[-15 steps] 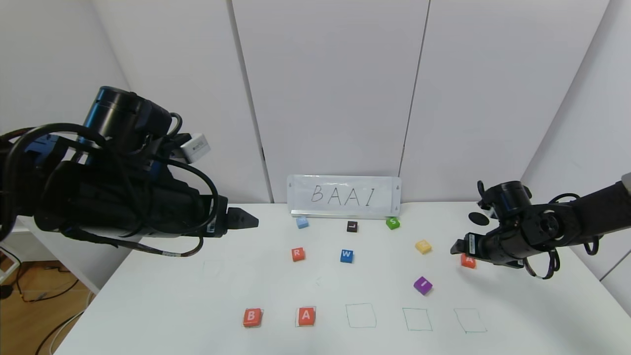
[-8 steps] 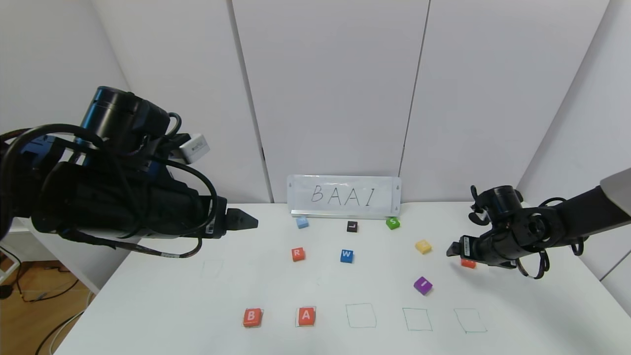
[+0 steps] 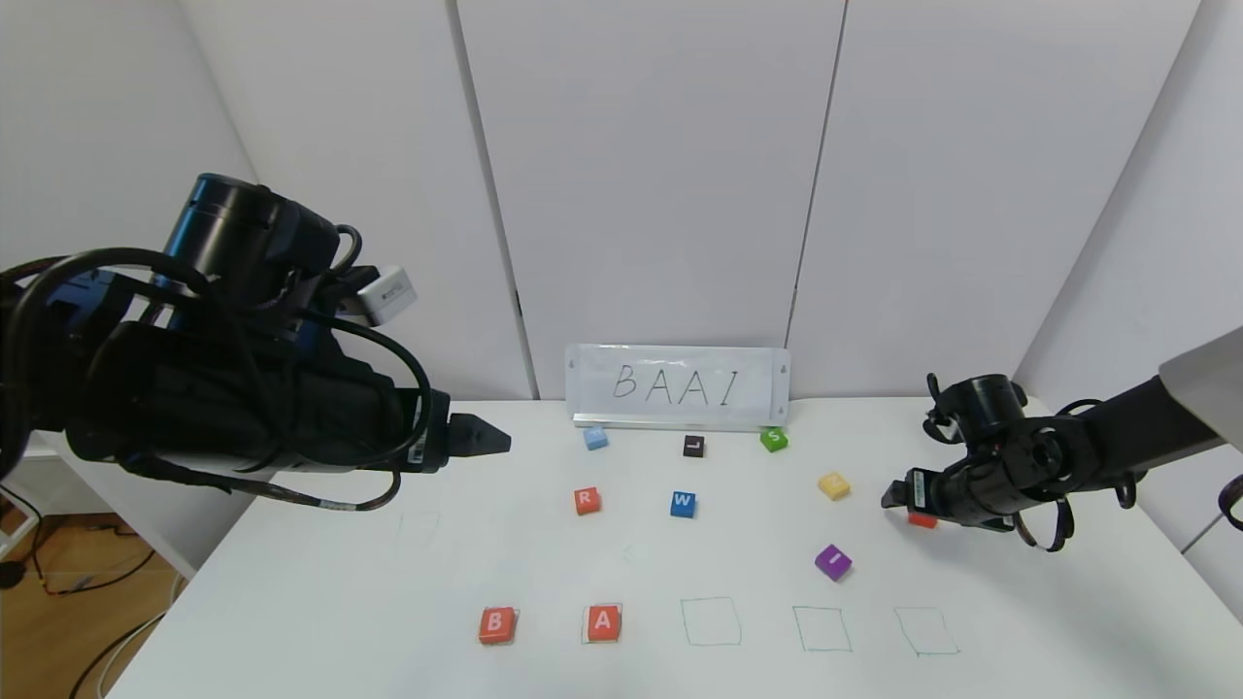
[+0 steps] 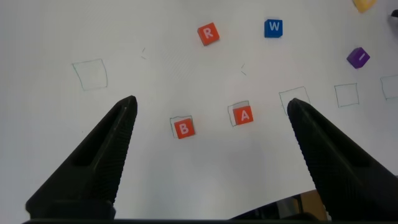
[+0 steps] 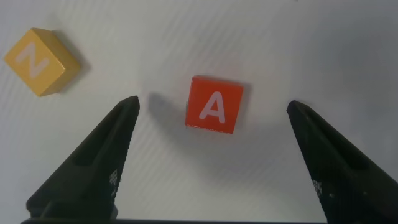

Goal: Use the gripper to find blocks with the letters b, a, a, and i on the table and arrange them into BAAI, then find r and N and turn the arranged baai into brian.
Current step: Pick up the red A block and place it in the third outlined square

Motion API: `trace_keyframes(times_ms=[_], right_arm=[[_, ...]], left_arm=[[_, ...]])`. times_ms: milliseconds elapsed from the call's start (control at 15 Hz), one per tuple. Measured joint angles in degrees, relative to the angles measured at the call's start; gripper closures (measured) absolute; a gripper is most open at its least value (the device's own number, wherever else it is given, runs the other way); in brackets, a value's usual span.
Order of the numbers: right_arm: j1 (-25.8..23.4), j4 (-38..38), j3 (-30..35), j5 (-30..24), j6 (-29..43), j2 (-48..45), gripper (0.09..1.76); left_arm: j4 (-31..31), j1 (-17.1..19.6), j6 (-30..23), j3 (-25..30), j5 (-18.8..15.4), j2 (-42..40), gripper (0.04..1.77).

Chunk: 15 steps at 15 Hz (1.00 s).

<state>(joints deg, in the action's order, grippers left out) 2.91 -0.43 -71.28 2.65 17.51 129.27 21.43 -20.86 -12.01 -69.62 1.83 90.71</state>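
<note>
Right pincer [image 5: 211, 162]: jaws wide apart, straddling the second A block [image 5: 214, 104] on the desk [image 3: 291, 582], not gripping.
Left pincer [image 3: 476, 437]: apart, parked high.
Risk: an off-centre closure could twist the A (the N block [image 5: 41, 61] lies near).
Placed: B [image 3: 496, 625], A [image 3: 603, 622].

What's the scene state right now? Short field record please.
placed: B block and A block in the first two green squares
empty squares: three, right of the A block
right gripper: open, above the second A block, not gripping
left gripper: open, raised over the table's left side
I block: loose, mid-right
R block: loose, centre
N block: beside the second A block
</note>
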Motion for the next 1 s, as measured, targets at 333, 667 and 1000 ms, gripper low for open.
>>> trace_keyframes(times_ms=[333, 667, 1000], right_arm=[[-0.22, 0.00, -0.33, 0.09, -1.17, 0.67, 0.14], [-0.16, 0.59, -1.21, 0.59, -1.48, 0.83, 0.14], [0.26, 0.59, -1.62, 4.13, -2.24, 1.55, 0.14]], left_arm=[[-1.32, -0.13, 0.24, 0.55, 0.05, 0.06, 0.09], [-1.32, -0.15, 0.24, 0.66, 0.06, 0.02, 0.09], [-1.29, -0.15, 0.27, 0.66, 0.09, 0.02, 0.09]])
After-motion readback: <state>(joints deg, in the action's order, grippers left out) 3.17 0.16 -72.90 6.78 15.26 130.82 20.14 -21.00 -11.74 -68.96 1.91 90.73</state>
